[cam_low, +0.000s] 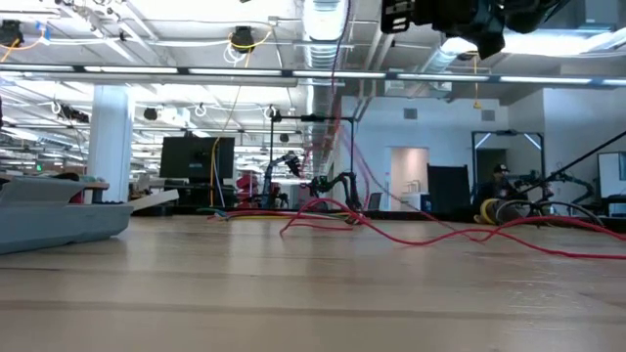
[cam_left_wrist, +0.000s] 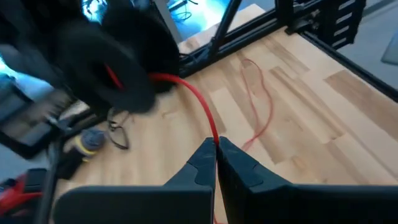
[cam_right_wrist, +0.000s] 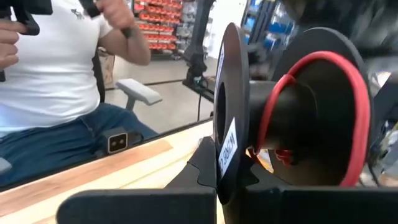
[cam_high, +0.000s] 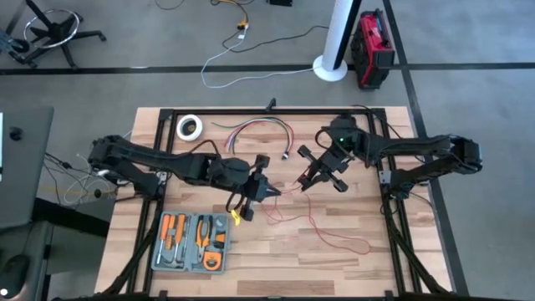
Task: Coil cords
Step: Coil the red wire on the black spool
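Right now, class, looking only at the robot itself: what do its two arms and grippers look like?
Both arms are dark, slim and jointed, mounted on a black frame at the table's sides. Each ends in a gripper with two black, wedge-shaped fingers. A small green light glows on the right arm, and thin cables trail by the left arm's base.

wooden table (cam_high: 351, 267) carrying red wire (cam_high: 322, 234), tool tray (cam_high: 192, 242), tape roll (cam_high: 190, 126)
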`<state>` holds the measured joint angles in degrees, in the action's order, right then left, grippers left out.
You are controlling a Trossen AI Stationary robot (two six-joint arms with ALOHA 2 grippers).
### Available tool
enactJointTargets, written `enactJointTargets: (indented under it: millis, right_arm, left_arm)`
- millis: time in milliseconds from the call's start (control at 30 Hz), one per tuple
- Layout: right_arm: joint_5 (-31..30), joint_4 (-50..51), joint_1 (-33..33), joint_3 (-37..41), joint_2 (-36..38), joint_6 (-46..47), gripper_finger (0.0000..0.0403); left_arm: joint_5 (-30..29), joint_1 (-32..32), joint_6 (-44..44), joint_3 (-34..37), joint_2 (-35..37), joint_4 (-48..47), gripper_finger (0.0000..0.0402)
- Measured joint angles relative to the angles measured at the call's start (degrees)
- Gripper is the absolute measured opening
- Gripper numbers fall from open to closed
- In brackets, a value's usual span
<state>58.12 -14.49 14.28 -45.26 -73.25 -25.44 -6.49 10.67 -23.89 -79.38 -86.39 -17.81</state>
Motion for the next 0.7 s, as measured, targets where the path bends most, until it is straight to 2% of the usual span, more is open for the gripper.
enactJointTargets:
  millis: [267,467,567,700]
  right_arm:
    - [-0.1,0.8,0.1,0.1,-0.1,-0.6,0.0000]
    - [0.1,-1.3,-3.1,0.1,-4.1,-0.3,0.0000]
    - [0.7,-6.0,-5.3,0.1,-6.4,2.1,0.0000]
    - [2.5,-7.0,-6.8,-1.2,-7.4,2.9,0.0000]
  left_arm:
    - [0.0,0.4,-7.2,-8.1,0.0,-5.1,0.0000]
    - [0.4,-2.4,-11.9,-9.2,0.0,-2.8,0.0000]
    - [1.8,-3.9,-12.3,-9.4,-1.0,-0.8,0.0000]
    - [3.3,-5.0,-12.4,-9.3,-3.0,-1.1,0.0000]
